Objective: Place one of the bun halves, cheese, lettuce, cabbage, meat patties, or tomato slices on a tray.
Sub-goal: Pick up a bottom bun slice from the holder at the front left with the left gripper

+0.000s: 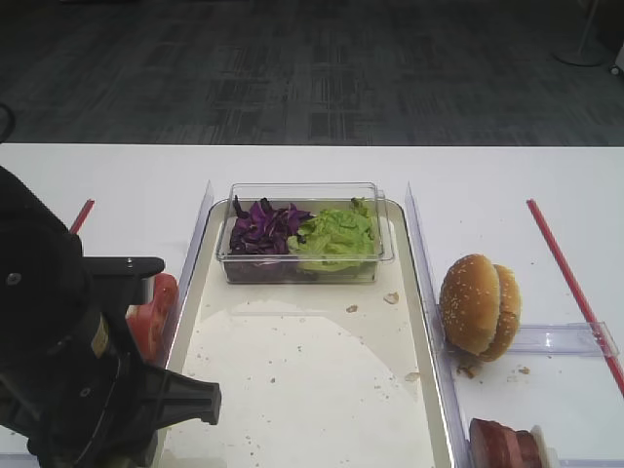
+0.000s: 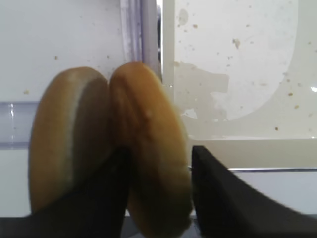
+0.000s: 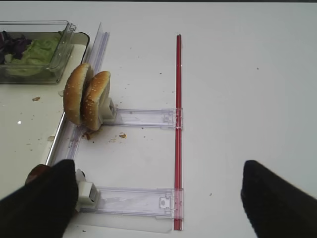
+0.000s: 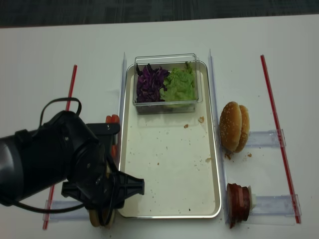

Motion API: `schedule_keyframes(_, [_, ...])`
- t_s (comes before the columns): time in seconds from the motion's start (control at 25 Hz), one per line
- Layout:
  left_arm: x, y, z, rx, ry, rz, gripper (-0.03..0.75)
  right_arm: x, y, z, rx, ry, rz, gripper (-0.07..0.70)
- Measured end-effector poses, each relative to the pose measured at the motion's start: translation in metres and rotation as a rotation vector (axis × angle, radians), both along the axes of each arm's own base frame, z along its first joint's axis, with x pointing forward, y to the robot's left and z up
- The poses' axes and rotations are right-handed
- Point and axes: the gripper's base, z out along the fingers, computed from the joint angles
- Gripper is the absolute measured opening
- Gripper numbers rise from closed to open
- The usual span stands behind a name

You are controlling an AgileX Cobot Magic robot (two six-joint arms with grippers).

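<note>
Two pale bun halves stand on edge in the left wrist view. My left gripper (image 2: 159, 151) is closing on the right bun half (image 2: 148, 124), one finger wedged between it and the other bun half (image 2: 64, 144). The steel tray (image 2: 237, 74) lies just beyond. Inside the tray (image 1: 292, 390), a clear tub holds cabbage (image 1: 261, 224) and lettuce (image 1: 336, 234). Tomato slices (image 1: 151, 312) sit left of the tray, meat patties (image 1: 502, 444) at its right front. My right gripper (image 3: 158, 198) hangs open and holds nothing. The cheese is out of view.
Two sesame-seeded bun halves stand on edge in a clear plastic holder (image 3: 143, 117) right of the tray. Red strips (image 3: 178, 129) run along the table on both sides. My left arm (image 1: 68, 370) covers the table's front left corner.
</note>
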Motion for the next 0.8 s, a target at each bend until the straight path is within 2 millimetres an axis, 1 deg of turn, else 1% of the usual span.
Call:
schedule_keyframes(0.16, [0.0010,0.0012,0.0001,0.014,-0.011,-0.004,0.163,0.0000,0.0000,0.0000,0.000,0.000,0.000,0.678])
schedule_keyframes(0.32, [0.0015,0.0024,0.0001,0.028,-0.017,-0.011,0.106,0.0000,0.0000,0.0000,-0.002,0.000,0.001,0.678])
schedule_keyframes(0.52, [0.0016,0.0029,0.0001,0.034,-0.018,-0.013,0.076,0.0000,0.0000,0.0000,-0.002,0.000,0.001,0.678])
schedule_keyframes(0.72, [0.0010,0.0035,0.0005,0.038,-0.014,-0.012,0.070,0.0000,0.0000,0.0000,-0.002,0.000,0.001,0.678])
schedule_keyframes(0.8, [0.0008,0.0040,0.0046,0.039,-0.017,-0.012,0.069,0.0000,0.0000,0.0000,-0.002,0.000,0.001,0.678])
